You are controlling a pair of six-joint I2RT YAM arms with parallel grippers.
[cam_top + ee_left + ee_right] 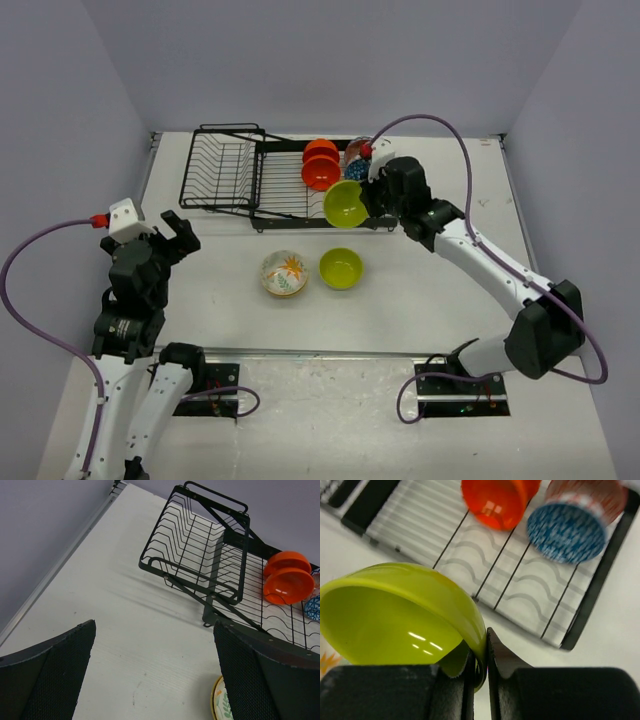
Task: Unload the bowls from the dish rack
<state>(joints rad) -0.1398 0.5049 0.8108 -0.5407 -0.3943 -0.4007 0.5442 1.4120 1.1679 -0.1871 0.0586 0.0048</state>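
Observation:
The black wire dish rack (258, 178) stands at the back of the table. Two orange-red bowls (321, 165), a blue speckled bowl (352, 168) and a pinkish-brown one (357, 150) rest in its right section. My right gripper (368, 205) is shut on the rim of a lime green bowl (345, 203), tilted just above the rack's front edge. In the right wrist view the rim of this bowl (405, 615) is pinched in the gripper (485, 655). A second lime green bowl (341, 268) and a floral bowl (284, 273) sit on the table. My left gripper (175, 235) hangs open and empty.
The left wrist view shows the rack's basket section (190, 575) with nothing in it, the orange-red bowls (286, 577) beyond, and the floral bowl's edge (220, 702) by the right finger. Grey walls enclose the table on three sides.

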